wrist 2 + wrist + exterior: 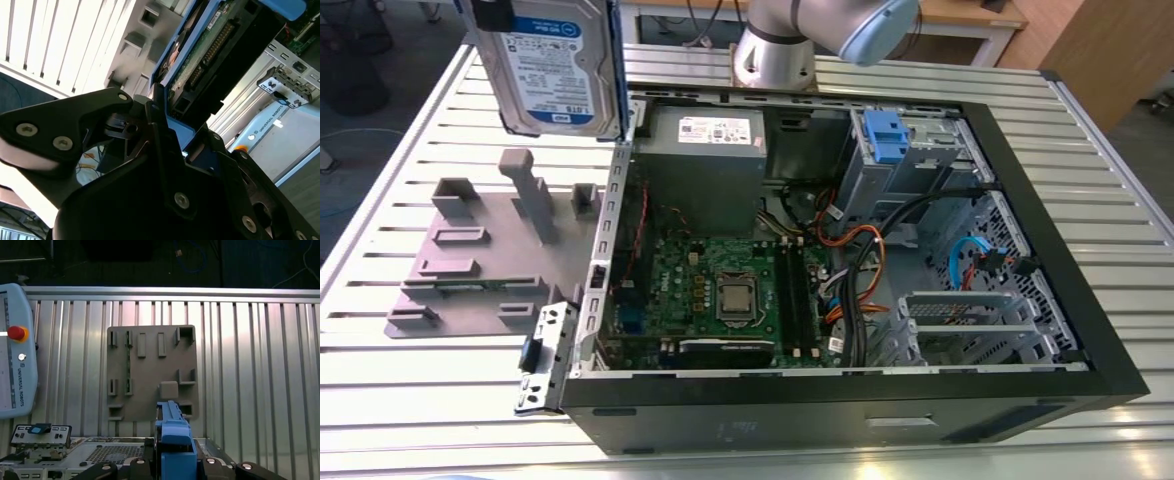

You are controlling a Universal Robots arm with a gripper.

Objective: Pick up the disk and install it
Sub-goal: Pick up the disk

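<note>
Disk (547, 65): silver-grey, blue-and-white label, blue edge bracket; upright on edge, airborne, at the exterior view's left.

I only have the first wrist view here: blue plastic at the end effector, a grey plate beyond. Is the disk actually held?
Observer: Yes. In the second wrist view the end effector is shut on the disk by its blue bracket.
Operator: Where is it relative to the computer case?
Observer: In the exterior view it hangs upright, label towards the camera, off the table, to the exterior view's left of the open case, not inside.
</note>
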